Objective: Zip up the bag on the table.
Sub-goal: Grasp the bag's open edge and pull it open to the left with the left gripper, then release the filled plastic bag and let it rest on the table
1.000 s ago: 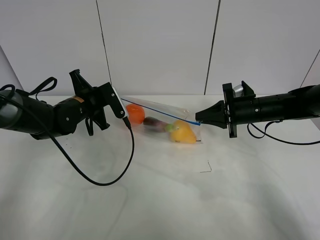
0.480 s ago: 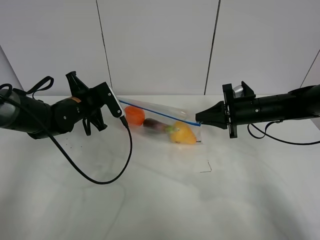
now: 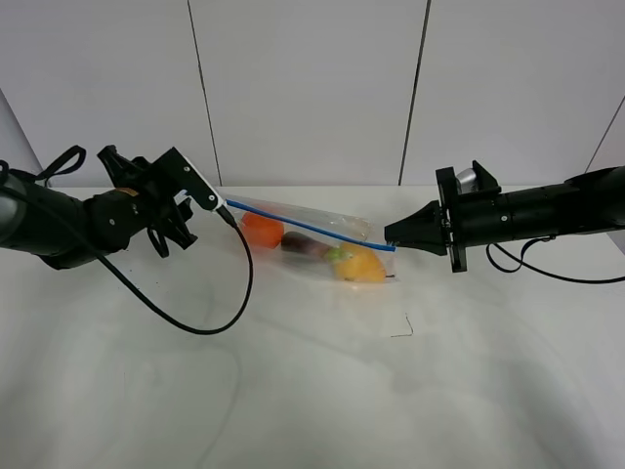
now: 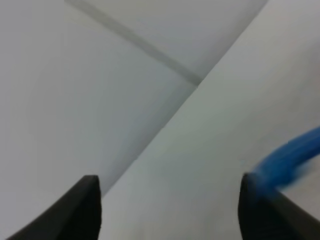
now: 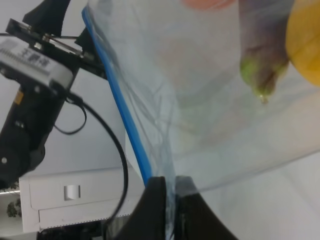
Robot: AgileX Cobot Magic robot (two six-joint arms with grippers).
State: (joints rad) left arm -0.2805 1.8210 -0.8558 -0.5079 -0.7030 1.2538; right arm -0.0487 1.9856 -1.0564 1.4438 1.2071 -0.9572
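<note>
Zip bag (image 3: 312, 244), sealing step: right gripper (image 3: 390, 235) clamped on end of blue zip strip (image 3: 312, 226); left gripper (image 4: 169, 178) agape, holding nothing; next, probably back away from strip.

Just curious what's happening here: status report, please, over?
Left fingers open, beside blue zip strip. Right fingers shut on bag corner. Nothing in the way.

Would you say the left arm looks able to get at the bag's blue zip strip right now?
Probably yes: the left gripper is open beside one end of the zip strip, nothing visibly in the way.
</note>
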